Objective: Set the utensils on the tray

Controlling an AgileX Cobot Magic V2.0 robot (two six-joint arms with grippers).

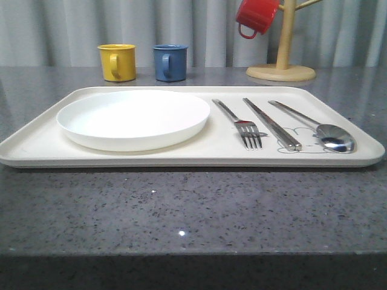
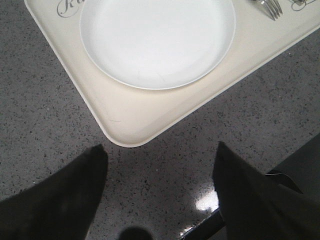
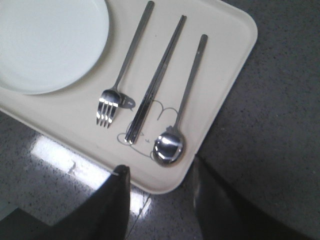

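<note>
Lying side by side on the tray point(image 1: 36, 147): fork point(image 1: 242, 125), chopsticks point(image 1: 272, 124), spoon point(image 1: 314, 128), all right of the white plate point(image 1: 133, 118).
Left gripper point(image 2: 160, 165) and right gripper point(image 3: 160, 175) both stand part open, holding nothing, near the tray's front edge.

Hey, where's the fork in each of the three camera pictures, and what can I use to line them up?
Front view: fork lies on the tray, right of the white plate, left of the chopsticks.
Left wrist view: the fork's tines at the picture's top edge.
Right wrist view: fork between plate and chopsticks.
Shared landmark: the white plate.
</note>
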